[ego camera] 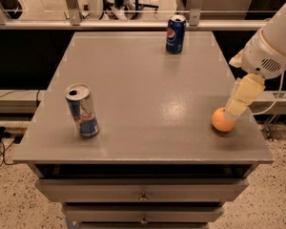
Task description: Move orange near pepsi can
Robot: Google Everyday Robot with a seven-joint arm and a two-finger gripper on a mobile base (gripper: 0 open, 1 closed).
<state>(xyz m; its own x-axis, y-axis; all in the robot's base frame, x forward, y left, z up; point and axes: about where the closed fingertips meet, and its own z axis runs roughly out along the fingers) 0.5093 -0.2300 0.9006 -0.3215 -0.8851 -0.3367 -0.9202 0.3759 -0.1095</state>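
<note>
The orange (pixel 221 121) lies on the grey table (pixel 143 75) near its front right corner. The pepsi can (pixel 175 34), dark blue with a round logo, stands upright at the far edge, right of centre. My gripper (pixel 237 108) comes down from the white arm at the right edge. Its cream tip overlaps the orange's upper right side. I cannot tell whether it touches or grips the fruit.
A silver-and-blue can with red markings (pixel 82 110) stands upright at the front left of the table. Drawers (pixel 143 194) sit below the front edge. A railing (pixel 133 24) runs behind the table. Cables lie on the floor at left.
</note>
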